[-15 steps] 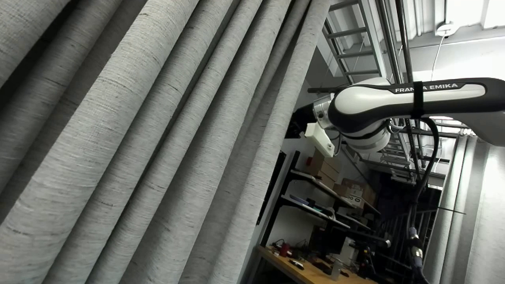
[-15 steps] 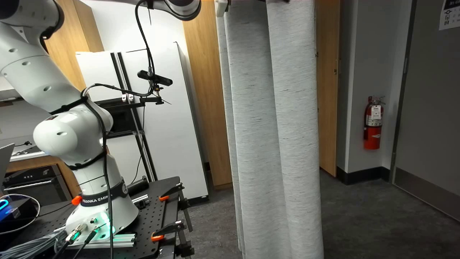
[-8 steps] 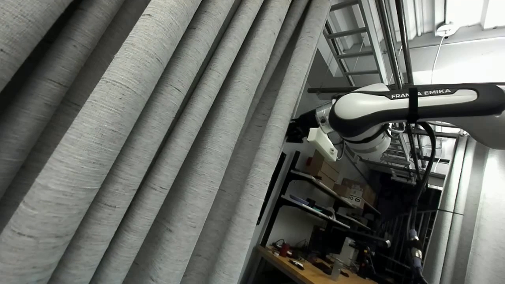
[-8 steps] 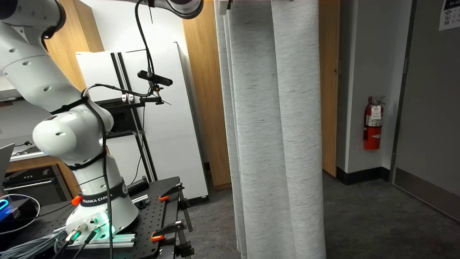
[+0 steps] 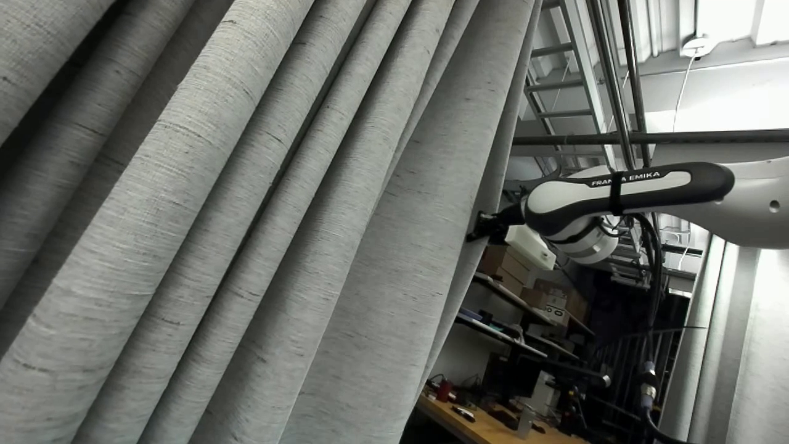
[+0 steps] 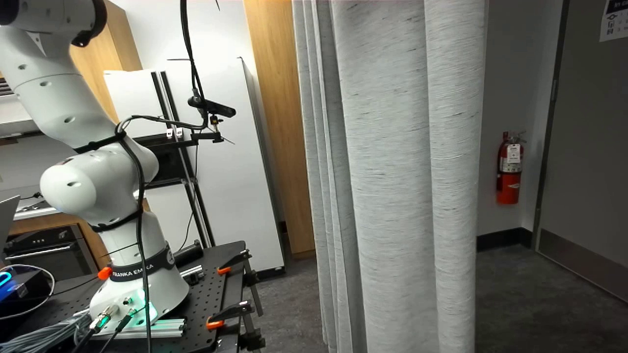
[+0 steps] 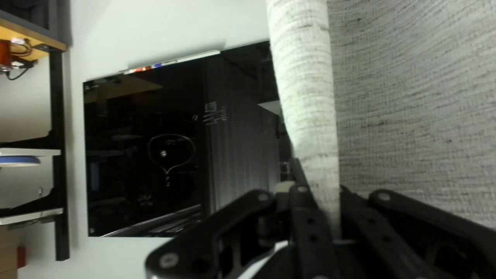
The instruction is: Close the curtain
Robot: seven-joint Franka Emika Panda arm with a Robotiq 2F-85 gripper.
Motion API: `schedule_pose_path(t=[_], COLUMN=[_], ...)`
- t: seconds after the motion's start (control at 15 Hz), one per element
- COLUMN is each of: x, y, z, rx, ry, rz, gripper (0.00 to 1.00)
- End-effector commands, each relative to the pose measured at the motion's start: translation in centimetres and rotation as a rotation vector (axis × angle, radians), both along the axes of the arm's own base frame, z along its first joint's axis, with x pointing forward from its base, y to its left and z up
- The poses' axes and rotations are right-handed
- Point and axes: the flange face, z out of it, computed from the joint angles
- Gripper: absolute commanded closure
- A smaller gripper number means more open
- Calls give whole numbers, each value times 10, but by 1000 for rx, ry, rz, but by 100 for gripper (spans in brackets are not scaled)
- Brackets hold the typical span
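Note:
The curtain, a large light-grey pleated drape, hangs at a slant in an exterior view and fills its left side. It also hangs in an exterior view, right of the arm's base. My gripper is at the curtain's free edge, where the fabric is pulled outward. In the wrist view my gripper has its fingers close together on either side of the curtain's folded edge, with fabric running down between them. The far fingertip is partly hidden behind the fabric. The gripper is out of sight in the view with the arm's base.
A dark horizontal bar and a ladder are behind the arm. Shelves and a wooden desk stand below. A black board hangs on the wall. A fire extinguisher is right of the curtain.
The arm has moved and pulled the curtain's edge with it. The edge has shifted right in both exterior views, opening a wide flat fold and covering the wooden panel behind it.

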Motion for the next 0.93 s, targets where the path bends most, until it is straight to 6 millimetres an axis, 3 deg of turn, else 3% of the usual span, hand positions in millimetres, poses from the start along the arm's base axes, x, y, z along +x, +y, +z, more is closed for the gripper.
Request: schedule_pose_path(t=[0.0, 0.4, 0.6, 0.87], x=[1, -26, -33, -28], y=[-81, -168, -189, -210], z=[-37, -46, -45, -51], rx=[8, 28, 41, 59], ry=[92, 119, 115, 115], rz=[-141, -297, -328, -347], gripper=[100, 100, 100, 100])
